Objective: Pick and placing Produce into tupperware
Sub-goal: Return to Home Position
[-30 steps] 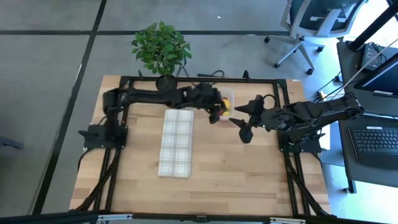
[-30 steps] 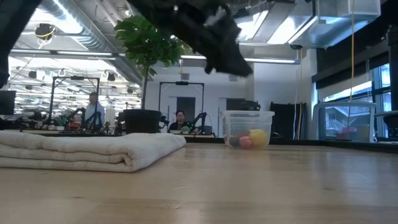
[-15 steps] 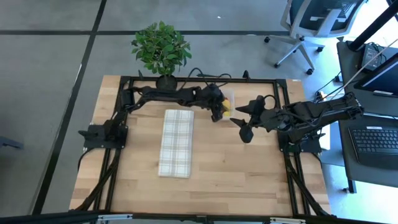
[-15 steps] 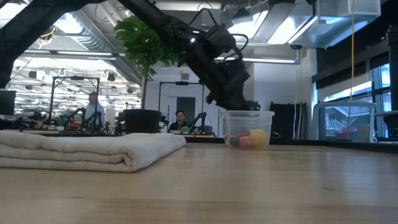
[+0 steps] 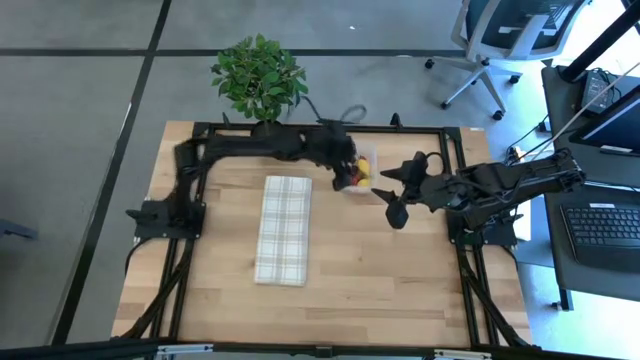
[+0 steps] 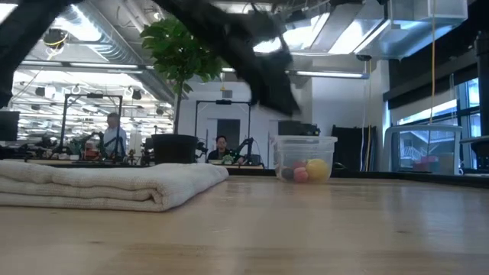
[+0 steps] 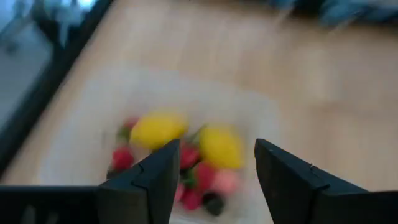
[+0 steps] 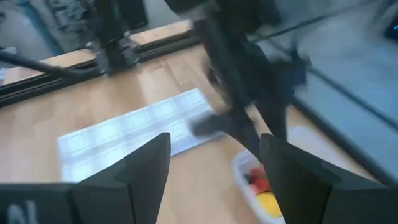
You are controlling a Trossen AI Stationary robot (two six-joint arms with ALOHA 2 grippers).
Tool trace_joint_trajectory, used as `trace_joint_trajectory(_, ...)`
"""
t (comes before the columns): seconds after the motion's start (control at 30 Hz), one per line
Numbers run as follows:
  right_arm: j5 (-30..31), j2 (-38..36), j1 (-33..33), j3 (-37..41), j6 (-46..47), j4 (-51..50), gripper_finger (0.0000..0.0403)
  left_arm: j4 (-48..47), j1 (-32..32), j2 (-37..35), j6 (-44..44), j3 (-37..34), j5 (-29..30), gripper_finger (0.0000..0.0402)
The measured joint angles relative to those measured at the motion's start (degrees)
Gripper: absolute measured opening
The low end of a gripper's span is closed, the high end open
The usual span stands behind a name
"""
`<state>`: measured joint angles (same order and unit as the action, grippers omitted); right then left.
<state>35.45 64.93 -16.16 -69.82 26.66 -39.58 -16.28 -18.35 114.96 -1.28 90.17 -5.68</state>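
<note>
Produce [image 7: 155,129] heaped inside tupperware [image 6: 306,156] at far table [image 5: 400,290] edge, near checked cloth [image 5: 284,228]. Left gripper [image 7: 214,149] just above it, jaws apart, empty; drop apparently done, clear to retract. Right gripper [image 5: 393,212] nearby, likewise spread, empty, waiting aside.

Light wooden surface [image 5: 350,270] with a black metal frame [image 5: 425,128] running round its edges. A long checked cloth [image 5: 284,229] lies folded flat, a bit left of the middle, its long side running from far edge to near edge. A small clear container [image 6: 306,145] stands close to the far edge, right of the cloth and apart from it, with little red, pink and yellow fruit pieces [image 6: 309,169] inside. A potted plant [image 5: 259,78] sits at the far edge.
</note>
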Motion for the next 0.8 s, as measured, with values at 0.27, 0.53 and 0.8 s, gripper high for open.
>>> trace_joint_trajectory(0.27,9.96,-2.05,1.53,0.00,-4.65,0.26,0.0249,0.71,-0.04,-21.58,-5.30,-1.17,-4.42,0.0191)
trace_joint_trajectory(0.53,6.11,-9.56,9.29,11.38,-16.07,14.61,0.0249,7.95,1.27,-46.47,-2.00,-23.75,5.22,0.0194)
trace_joint_trajectory(0.8,2.87,-27.78,12.88,28.95,-16.34,24.68,0.0249,15.98,1.58,-71.49,2.61,-48.51,9.60,0.0190)
